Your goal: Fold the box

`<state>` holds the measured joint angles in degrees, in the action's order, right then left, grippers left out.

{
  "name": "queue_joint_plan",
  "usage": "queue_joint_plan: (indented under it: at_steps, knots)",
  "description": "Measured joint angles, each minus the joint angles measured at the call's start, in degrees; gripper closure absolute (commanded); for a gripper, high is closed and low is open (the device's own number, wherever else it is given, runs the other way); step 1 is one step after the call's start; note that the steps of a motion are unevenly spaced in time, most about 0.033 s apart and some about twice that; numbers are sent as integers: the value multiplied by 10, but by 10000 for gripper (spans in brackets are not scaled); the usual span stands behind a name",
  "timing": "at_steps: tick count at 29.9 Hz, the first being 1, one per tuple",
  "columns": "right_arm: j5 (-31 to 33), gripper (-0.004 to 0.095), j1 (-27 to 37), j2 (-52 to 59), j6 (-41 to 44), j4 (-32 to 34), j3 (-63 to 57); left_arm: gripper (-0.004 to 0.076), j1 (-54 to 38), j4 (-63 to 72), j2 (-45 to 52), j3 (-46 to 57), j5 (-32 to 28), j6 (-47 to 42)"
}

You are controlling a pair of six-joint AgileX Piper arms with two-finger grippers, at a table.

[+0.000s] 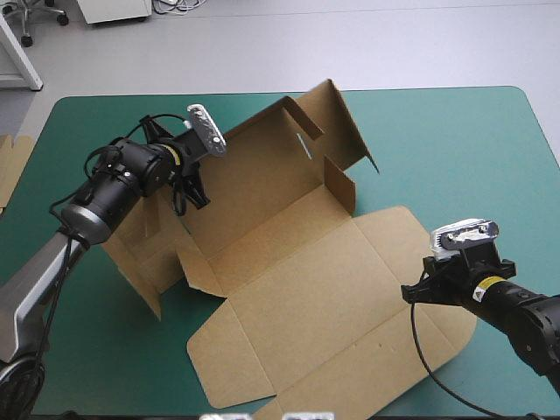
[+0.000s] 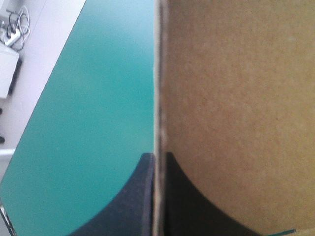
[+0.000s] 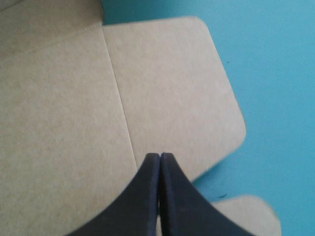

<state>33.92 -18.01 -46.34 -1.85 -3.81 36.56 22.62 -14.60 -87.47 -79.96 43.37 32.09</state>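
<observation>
the box [image 1: 297,289] is a cut brown sheet lying across the middle of the teal-green cover [image 1: 490,149], running from about 10 o'clock to 5 o'clock in the high view. its big lid panel lies flat toward 5 o'clock. the long far wall [image 1: 337,122] stands raised toward 1 o'clock, and the side panels toward 9 o'clock are also tipped up off the cover.

my left gripper [image 1: 197,188] sits at about 10 o'clock from the box's centre, on one of those raised panels. in the left wrist view my left gripper [image 2: 157,156] has its black fingers pressed almost together with the panel's edge [image 2: 158,73] pinched between them. brown board [image 2: 236,98] fills one side and bare cover [image 2: 98,123] the other.

my right gripper [image 1: 413,291] is at about 4 o'clock from the box's centre, over the lid's right end. in the right wrist view my right gripper [image 3: 160,156] has its fingers pressed together into one pointed arch, with nothing between them. just ahead of the tips lies the rounded flap [image 3: 167,83], with a crease line [image 3: 120,98] beside it and cover [image 3: 275,73] past its curved edge. i cannot tell whether the tips touch the board.

an edge of more board [image 1: 13,162] shows at the table's left edge, at 9 o'clock, well apart from the box.
</observation>
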Motion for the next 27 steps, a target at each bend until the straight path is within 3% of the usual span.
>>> queue_joint_plan:
  at_steps: [8, 17, 27]
  knots:
    - [-1, 927, 0, 0, 0, 0, 0, 734, 114, -121, 0, 0, 1, -57]
    - [-2, 927, 0, 0, 0, -11, 0, 734, 116, -223, 5, 14, -2, -114]
    - [-2, 927, 0, 0, 0, -15, 0, 734, 145, -236, 102, 141, -40, -120]
